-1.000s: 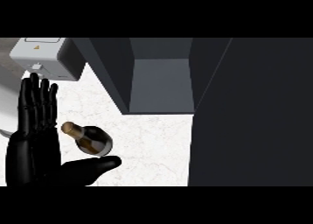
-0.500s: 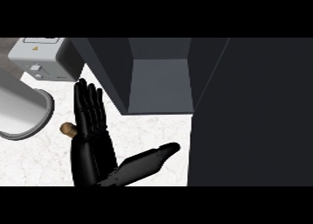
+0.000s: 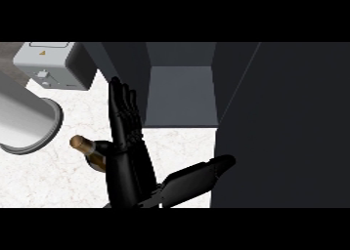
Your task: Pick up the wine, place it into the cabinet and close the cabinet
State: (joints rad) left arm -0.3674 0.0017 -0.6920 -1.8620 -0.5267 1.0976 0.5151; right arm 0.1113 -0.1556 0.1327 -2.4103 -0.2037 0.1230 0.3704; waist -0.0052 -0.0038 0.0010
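While the wine stands ungrasped left of the open cabinet, the left hand hovers flat, holding nothing.

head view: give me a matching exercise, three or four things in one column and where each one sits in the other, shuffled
Things:
1. wine bottle
2. cabinet
3. toaster
4. left hand

Places or states:
A. top left corner of the view, on the counter
B. open, its grey inside showing, at the top middle
C. standing on the white counter, partly hidden behind the black hand
D. fingers straight and pointing up the view, thumb spread to the right

Pairs: 1-C, 2-B, 3-A, 4-D
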